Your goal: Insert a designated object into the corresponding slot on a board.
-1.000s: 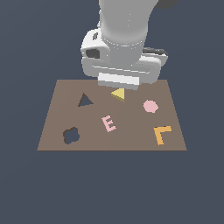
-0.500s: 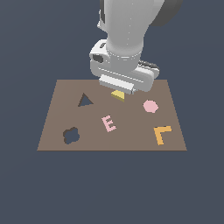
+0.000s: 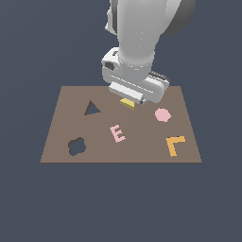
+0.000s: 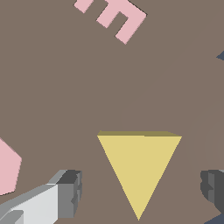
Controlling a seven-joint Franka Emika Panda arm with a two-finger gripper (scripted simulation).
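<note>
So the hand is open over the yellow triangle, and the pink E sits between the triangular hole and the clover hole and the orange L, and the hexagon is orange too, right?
Not quite: the hexagon is pink, as the exterior view shows. The rest holds: the hand is open around the yellow triangle, and the E lies between the two holes and the orange L.

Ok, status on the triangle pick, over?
Gripper open, fingers straddling yellow triangle, no contact. Triangle flat on board, not lifted. Triangular slot empty, nothing lying between.
</note>
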